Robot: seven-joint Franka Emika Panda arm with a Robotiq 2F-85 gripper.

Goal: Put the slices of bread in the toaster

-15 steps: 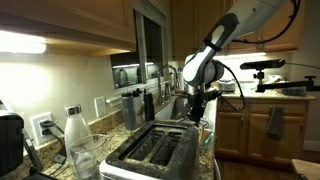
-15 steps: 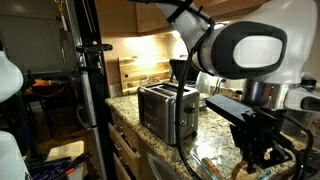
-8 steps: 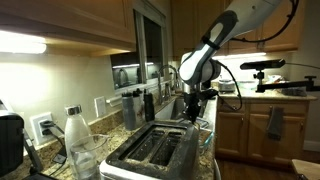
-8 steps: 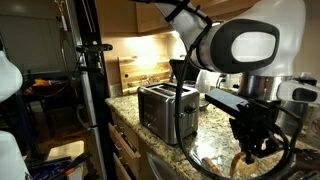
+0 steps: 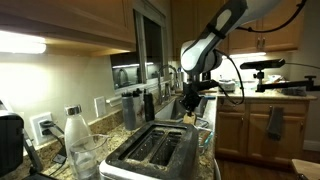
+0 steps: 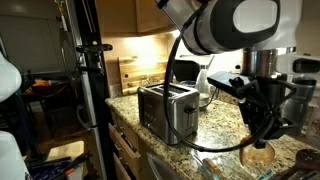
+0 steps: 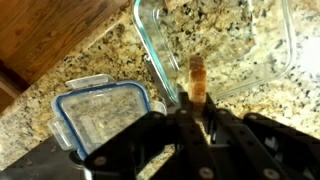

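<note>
While one toaster sits on the tabletop, the pincer seemingly pinches one bread slice over one glass dish.

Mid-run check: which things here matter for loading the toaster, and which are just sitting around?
For the job:
slice of bread, held edge-on in the gripper
toaster

Lying about:
glass container under the slice
blue-rimmed lid beside it
glass bottle with a silver cap
</note>
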